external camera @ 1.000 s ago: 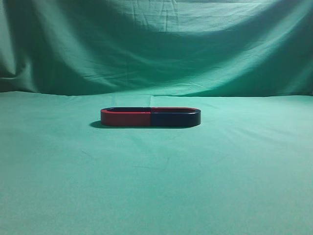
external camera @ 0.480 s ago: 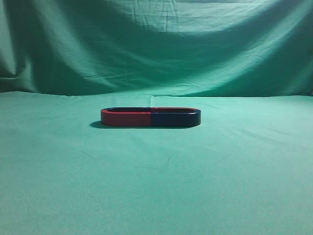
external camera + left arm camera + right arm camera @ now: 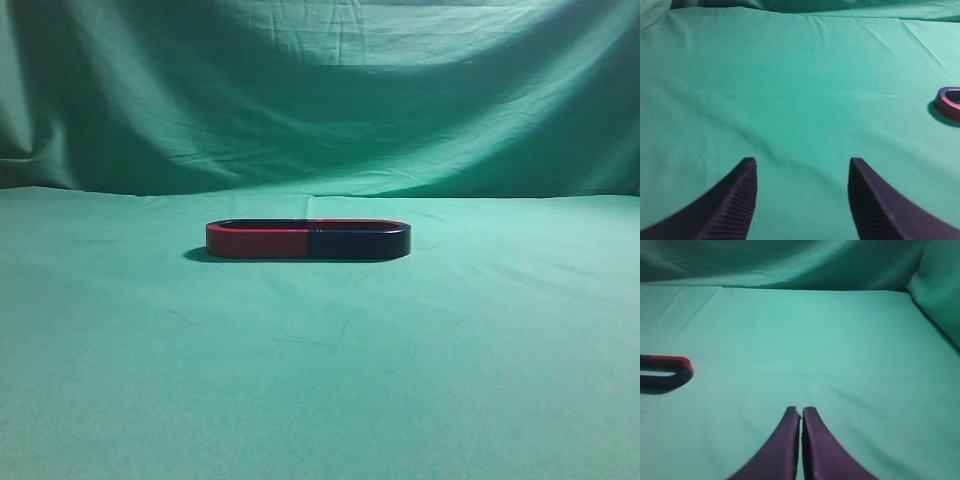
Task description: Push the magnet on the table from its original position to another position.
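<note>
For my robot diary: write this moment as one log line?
magnet: untouched on table | left gripper: open, empty | right gripper: shut, empty | push: not started

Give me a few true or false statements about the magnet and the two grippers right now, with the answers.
1. The magnet lies flat on the green cloth. True.
2. The left gripper is shut. False: its fingers stand well apart with nothing between them.
3. The right gripper is shut and empty. True.
4. The right gripper touches the magnet. False: the magnet sits away to its left, with bare cloth between.
5. The magnet is red all over. False: one half is red, the other dark.
</note>
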Controlling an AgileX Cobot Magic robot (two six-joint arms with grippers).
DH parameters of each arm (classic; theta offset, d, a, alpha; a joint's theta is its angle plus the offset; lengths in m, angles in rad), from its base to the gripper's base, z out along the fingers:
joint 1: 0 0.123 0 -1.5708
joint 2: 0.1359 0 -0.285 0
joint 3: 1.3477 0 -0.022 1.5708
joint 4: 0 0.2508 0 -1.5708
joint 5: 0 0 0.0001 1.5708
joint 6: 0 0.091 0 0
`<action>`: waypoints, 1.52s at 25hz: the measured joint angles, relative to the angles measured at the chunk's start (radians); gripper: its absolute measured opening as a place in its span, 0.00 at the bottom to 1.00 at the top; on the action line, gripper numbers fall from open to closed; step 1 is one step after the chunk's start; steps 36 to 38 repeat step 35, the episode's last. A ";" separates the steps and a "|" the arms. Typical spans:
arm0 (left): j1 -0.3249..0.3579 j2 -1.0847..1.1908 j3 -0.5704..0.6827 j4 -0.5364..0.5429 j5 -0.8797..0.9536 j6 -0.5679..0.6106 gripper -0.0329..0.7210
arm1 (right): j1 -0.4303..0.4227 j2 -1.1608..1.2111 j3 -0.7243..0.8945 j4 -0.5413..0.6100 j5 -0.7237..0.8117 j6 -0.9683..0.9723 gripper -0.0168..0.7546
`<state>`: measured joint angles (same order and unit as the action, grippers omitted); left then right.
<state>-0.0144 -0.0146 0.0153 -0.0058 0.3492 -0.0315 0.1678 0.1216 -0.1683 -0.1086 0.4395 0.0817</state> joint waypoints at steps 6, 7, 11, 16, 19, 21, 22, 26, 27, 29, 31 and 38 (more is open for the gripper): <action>0.000 0.000 0.000 0.000 0.000 0.000 0.54 | -0.049 -0.126 0.170 0.011 -0.036 -0.004 0.02; 0.000 0.000 0.000 0.000 0.000 0.000 0.54 | -0.049 -0.128 0.184 0.013 -0.036 -0.004 0.02; 0.000 0.000 0.000 0.000 0.000 0.000 0.54 | -0.049 -0.130 0.192 0.013 -0.043 -0.005 0.02; 0.000 0.000 0.000 0.000 0.000 0.000 0.54 | -0.049 -0.132 0.192 0.011 -0.039 -0.006 0.02; 0.000 0.000 0.000 0.000 0.000 0.000 0.54 | -0.049 -0.133 0.192 0.011 -0.029 -0.006 0.02; 0.000 0.000 0.000 0.000 0.000 0.000 0.54 | -0.049 -0.133 0.192 0.011 -0.029 -0.006 0.02; 0.000 0.000 0.000 0.000 0.000 0.000 0.54 | -0.049 -0.133 0.192 0.011 -0.029 -0.006 0.02; 0.000 0.000 0.000 0.000 0.000 0.000 0.54 | -0.049 -0.133 0.192 0.011 -0.029 -0.006 0.02; 0.000 0.000 0.000 0.000 0.000 0.000 0.54 | -0.049 -0.133 0.192 0.011 -0.029 -0.006 0.02; 0.000 0.000 0.000 0.000 0.000 0.000 0.54 | -0.049 -0.133 0.192 0.011 -0.029 -0.006 0.02; 0.000 0.000 0.000 0.000 0.000 0.000 0.54 | -0.049 -0.133 0.192 0.011 -0.029 -0.006 0.02; 0.000 0.000 0.000 0.000 0.000 0.000 0.54 | -0.049 -0.133 0.192 0.011 -0.029 -0.006 0.02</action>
